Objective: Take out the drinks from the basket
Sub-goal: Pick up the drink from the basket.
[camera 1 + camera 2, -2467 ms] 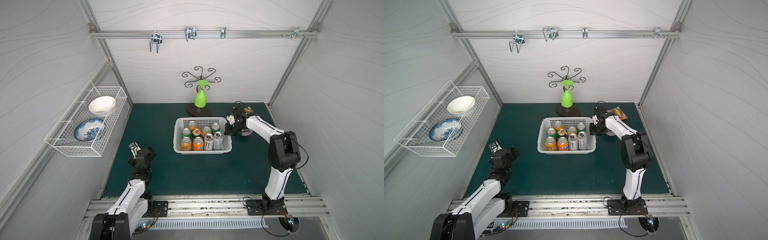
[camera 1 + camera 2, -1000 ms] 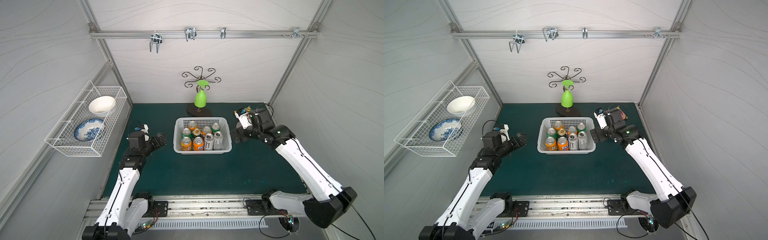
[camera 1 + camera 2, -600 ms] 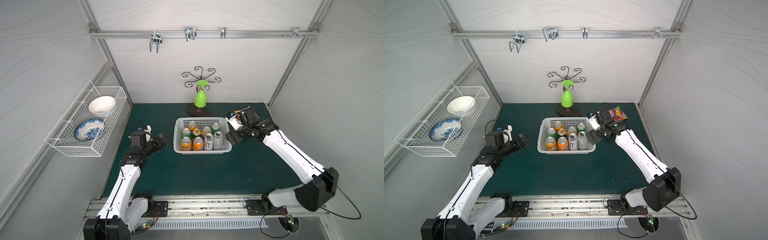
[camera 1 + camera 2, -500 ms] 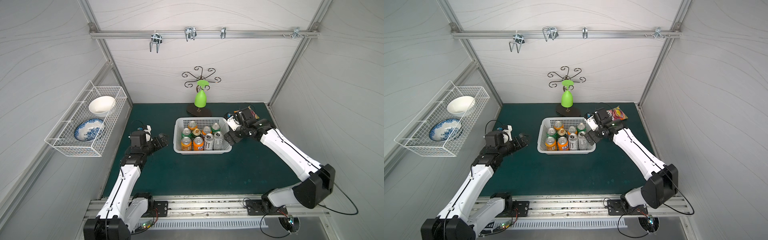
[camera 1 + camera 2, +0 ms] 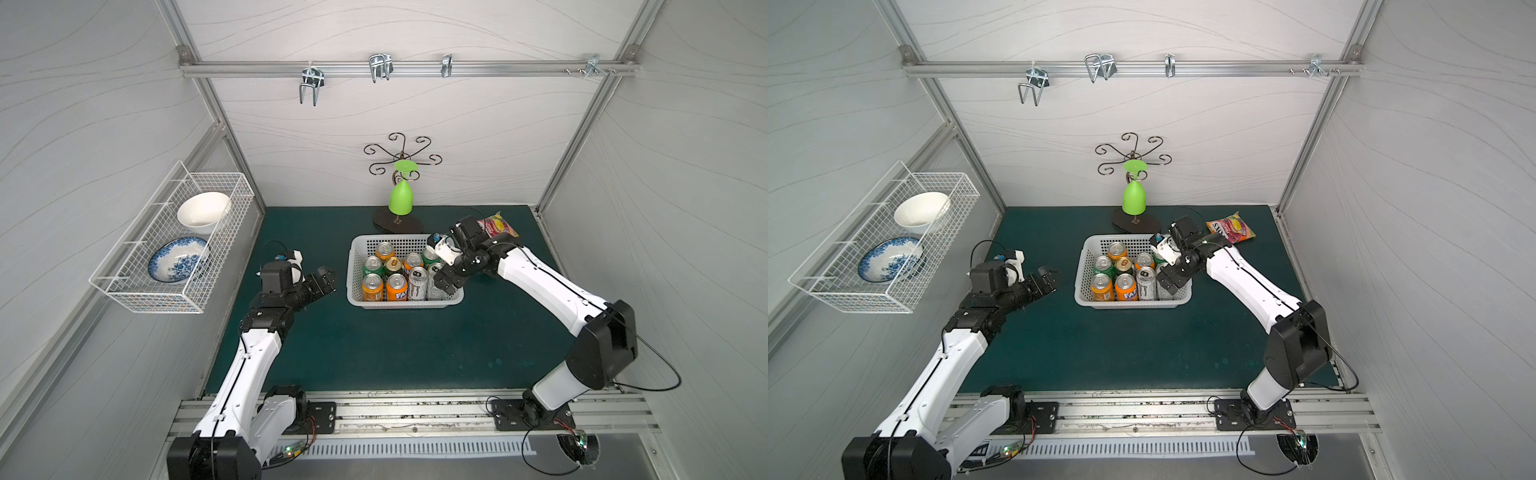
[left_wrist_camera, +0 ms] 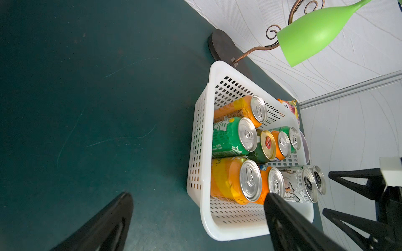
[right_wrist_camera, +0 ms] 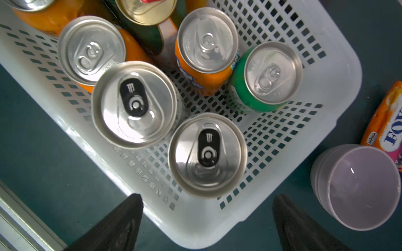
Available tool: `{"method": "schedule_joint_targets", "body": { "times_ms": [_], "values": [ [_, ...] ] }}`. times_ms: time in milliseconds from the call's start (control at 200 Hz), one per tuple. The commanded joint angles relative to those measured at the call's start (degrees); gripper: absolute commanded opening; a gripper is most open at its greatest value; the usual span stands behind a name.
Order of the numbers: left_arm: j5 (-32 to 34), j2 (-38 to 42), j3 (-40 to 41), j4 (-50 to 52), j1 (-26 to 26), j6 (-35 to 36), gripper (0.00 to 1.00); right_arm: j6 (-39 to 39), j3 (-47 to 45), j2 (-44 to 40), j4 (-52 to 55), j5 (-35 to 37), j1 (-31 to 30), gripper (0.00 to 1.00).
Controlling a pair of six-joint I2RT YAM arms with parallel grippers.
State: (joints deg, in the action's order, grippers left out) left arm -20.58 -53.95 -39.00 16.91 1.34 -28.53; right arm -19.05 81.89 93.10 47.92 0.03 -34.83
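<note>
over basket (image 5: 354,266), right end effector (image 5: 445,283) spread, empty, partly hiding slim cans (image 7: 207,155); left end effector (image 5: 325,279) spread, empty.

Shiny metal cans (image 7: 207,155), glossy perforated white plastic basket (image 7: 282,187), matt green tabletop (image 5: 374,345), smooth lilac cup (image 7: 359,187)

- A robotics test cell in a lab is shown, not a lived-in room: the space is enclosed by white panel walls (image 5: 104,104) held in aluminium framing.
- Two white robot arms are bolted to an aluminium base rail (image 5: 415,411) at the front, where loose cables and lit circuit boards are exposed.
- The floor of the cell is covered by a dark green mat (image 5: 395,345).
- Household props are staged as for a mock kitchen: a wire-grid rack (image 5: 166,253) with bowls, metal hooks on an overhead rail (image 5: 407,68), a scrolled iron stand (image 5: 401,153) bearing a green plastic wine glass (image 5: 400,198), and a white basket (image 5: 353,270) of drink cans (image 5: 396,286).
</note>
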Motion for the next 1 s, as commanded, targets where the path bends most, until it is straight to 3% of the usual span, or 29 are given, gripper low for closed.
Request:
{"method": "schedule_joint_targets", "body": {
  "times_ms": [0, 730, 995],
  "values": [
    [0.3, 0.2, -0.8, -2.1, -0.2, 0.6, 0.98, -0.9, 2.4, 3.3, -0.9, -0.6, -0.5, 0.93],
    [1.9, 0.8, -0.5, -1.4, -0.2, 1.0, 0.98, 0.3, 3.0, 7.7, -2.8, -3.3, -0.5, 0.70],
    [2.0, 1.2, -0.5, -1.3, -0.2, 1.1, 0.98, 1.1, 2.8, 6.4, -2.1, -3.8, -0.6, 0.53]
  ]
}}
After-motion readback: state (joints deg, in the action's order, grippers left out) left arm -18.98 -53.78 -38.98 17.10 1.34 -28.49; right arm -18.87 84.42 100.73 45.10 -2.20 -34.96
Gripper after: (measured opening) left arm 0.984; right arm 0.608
